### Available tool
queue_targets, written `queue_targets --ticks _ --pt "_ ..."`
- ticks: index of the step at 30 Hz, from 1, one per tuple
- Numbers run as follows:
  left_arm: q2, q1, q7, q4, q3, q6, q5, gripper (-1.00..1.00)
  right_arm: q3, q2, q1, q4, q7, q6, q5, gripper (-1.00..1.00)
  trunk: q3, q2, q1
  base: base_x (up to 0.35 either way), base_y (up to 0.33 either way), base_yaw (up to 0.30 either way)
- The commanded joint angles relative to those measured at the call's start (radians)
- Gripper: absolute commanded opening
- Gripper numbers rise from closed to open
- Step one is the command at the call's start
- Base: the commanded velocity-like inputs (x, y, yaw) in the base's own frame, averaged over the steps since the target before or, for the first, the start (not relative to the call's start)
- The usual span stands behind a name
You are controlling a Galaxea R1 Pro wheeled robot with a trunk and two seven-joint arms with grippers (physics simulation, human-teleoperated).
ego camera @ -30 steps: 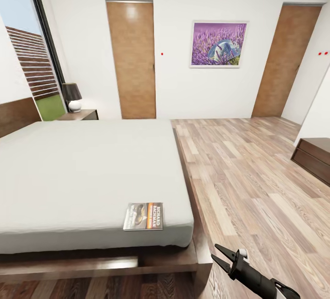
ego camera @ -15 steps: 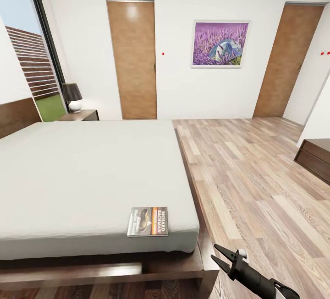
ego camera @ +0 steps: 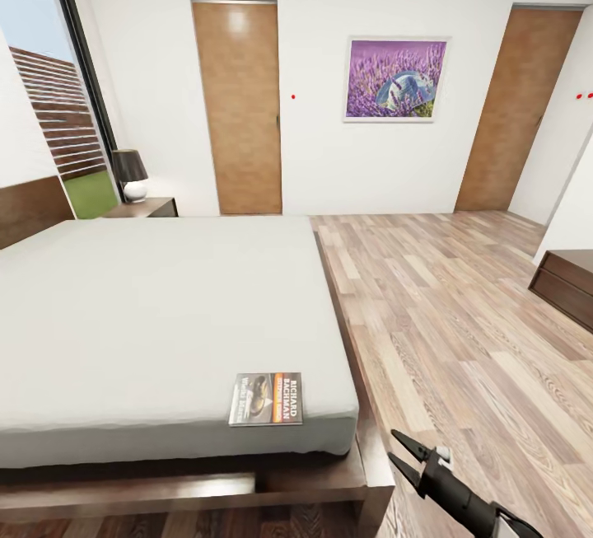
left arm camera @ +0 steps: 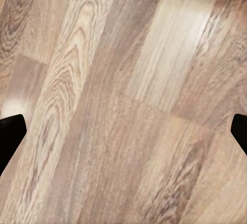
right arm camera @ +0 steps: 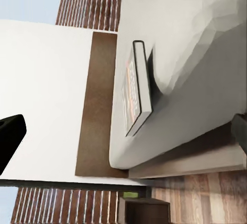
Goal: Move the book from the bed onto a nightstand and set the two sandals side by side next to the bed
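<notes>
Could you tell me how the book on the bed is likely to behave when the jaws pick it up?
The book looks small but fairly thick, so probably light but stiff. Lying flat near the mattress edge of the bed, it may slide on the sheet rather than lift cleanly.

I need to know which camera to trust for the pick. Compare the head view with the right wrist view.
Head view alone: two brown wooden doors and the purple framed picture.

Right wrist view alone: the book's thick edge, seen side-on.

Both: the small dark paperback book lying flat near the corner of the light-grey mattress, the dark wood headboard, the lamp on the dark brown nightstand, the open right gripper, and the light wood-plank floor.
</notes>
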Motion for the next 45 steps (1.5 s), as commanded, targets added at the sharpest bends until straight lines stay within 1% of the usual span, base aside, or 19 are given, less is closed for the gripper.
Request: queue_targets --ticks 1,3,6,12,19,32,45 --pt "0.000 -0.001 -0.005 0.001 -0.008 -0.002 0.011 1.00 -0.011 0.000 -0.001 0.000 -0.017 0.010 -0.008 1.00 -0.001 0.000 0.000 0.028 0.044 0.000" --pt "0.000 -0.001 -0.005 0.001 -0.008 -0.002 0.011 1.00 -0.033 0.001 -0.001 -0.001 -0.046 0.010 -0.008 1.00 -0.001 0.000 0.000 0.062 0.102 0.000" --pt "0.000 -0.001 -0.005 0.001 -0.008 -0.002 0.011 1.00 -0.052 0.002 -0.002 -0.001 -0.071 0.011 -0.008 1.00 -0.001 0.000 0.000 0.090 0.139 0.000" --pt "0.000 -0.001 -0.005 0.001 -0.008 -0.002 0.011 1.00 -0.065 0.005 -0.004 -0.001 -0.091 0.012 -0.008 1.00 -0.001 0.000 0.000 0.050 0.075 0.000" --pt "0.000 -0.001 -0.005 0.001 -0.008 -0.002 0.011 1.00 -0.070 0.009 -0.004 0.000 -0.103 0.012 -0.009 1.00 -0.001 0.000 0.000 0.013 0.023 0.000" --pt "0.000 -0.001 -0.005 0.001 -0.008 -0.002 0.011 1.00 -0.073 0.026 -0.005 -0.001 -0.147 0.012 -0.009 1.00 -0.001 0.000 0.000 0.002 0.069 0.000" --pt "0.000 -0.001 -0.005 0.001 -0.009 -0.002 0.011 1.00 -0.073 0.030 -0.005 0.000 -0.156 0.011 -0.009 1.00 -0.001 0.000 0.000 0.000 0.086 0.000"
